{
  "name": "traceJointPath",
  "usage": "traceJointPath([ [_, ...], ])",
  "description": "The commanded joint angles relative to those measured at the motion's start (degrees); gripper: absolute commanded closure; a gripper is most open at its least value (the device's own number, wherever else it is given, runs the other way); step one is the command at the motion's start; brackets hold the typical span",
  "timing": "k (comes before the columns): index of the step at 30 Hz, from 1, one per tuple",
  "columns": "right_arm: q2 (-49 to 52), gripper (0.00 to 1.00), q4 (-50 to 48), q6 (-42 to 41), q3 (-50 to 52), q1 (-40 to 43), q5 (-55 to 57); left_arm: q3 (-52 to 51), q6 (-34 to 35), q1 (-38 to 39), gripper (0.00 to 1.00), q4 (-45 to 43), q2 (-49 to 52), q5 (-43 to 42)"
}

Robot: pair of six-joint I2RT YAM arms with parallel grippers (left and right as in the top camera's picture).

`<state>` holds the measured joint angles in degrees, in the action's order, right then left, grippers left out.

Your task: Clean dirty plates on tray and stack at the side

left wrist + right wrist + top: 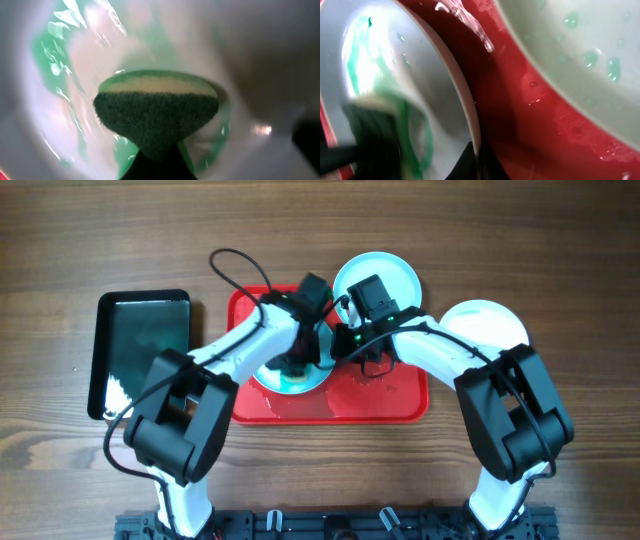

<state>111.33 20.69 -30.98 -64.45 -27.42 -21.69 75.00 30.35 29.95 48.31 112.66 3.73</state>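
Note:
A plate (298,386) smeared with teal-green lies on the left half of the red tray (385,402). My left gripper (296,362) is over it, shut on a green-and-yellow sponge (157,117) that presses on the plate's wet inside (90,65). My right gripper (477,162) is shut on that plate's rim (465,95), one finger on each side. The sponge (370,135) shows blurred in the right wrist view. A pale cyan plate (400,275) with water drops rests at the tray's far edge. A white plate (490,320) lies on the table to the right of the tray.
A black rectangular tray (140,350) sits on the wooden table to the left of the red tray. The red tray's right half (530,125) is wet. Both arms cross over the tray's middle, with cables looping above it.

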Motion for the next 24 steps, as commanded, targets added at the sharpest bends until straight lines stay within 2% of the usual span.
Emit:
traceJointPath([
  [1, 0.9, 0.96, 0.3, 1.0, 0.3, 0.6, -4.4, 0.0, -4.0, -4.9, 0.96, -7.2, 0.8, 4.7],
  [4, 0.9, 0.96, -0.1, 1.0, 0.3, 0.5, -4.3, 0.0, -9.2, -7.0, 0.96, -9.4, 0.8, 4.8],
  [8, 0.9, 0.96, -0.2, 1.0, 0.3, 0.5, -4.3, 0.0, -9.5, -9.2, 0.96, -7.8, 0.8, 4.2],
  [11, 0.9, 0.96, -0.4, 1.0, 0.3, 0.5, -4.3, 0.0, -13.7, -9.5, 0.96, -7.7, 0.8, -5.8],
  [15, 0.9, 0.95, -0.5, 1.0, 0.3, 0.5, -4.3, 0.0, -15.2, -7.8, 0.96, -11.4, 0.8, -17.7],
  [18, 0.9, 0.96, -0.4, 1.0, 0.3, 0.5, -4.3, 0.0, -15.0, -5.4, 0.96, -14.8, 0.8, -18.5],
  [24, 0.9, 0.96, -0.3, 1.0, 0.3, 0.5, -4.3, 0.0, -14.9, -6.0, 0.96, -13.1, 0.8, -14.5],
])
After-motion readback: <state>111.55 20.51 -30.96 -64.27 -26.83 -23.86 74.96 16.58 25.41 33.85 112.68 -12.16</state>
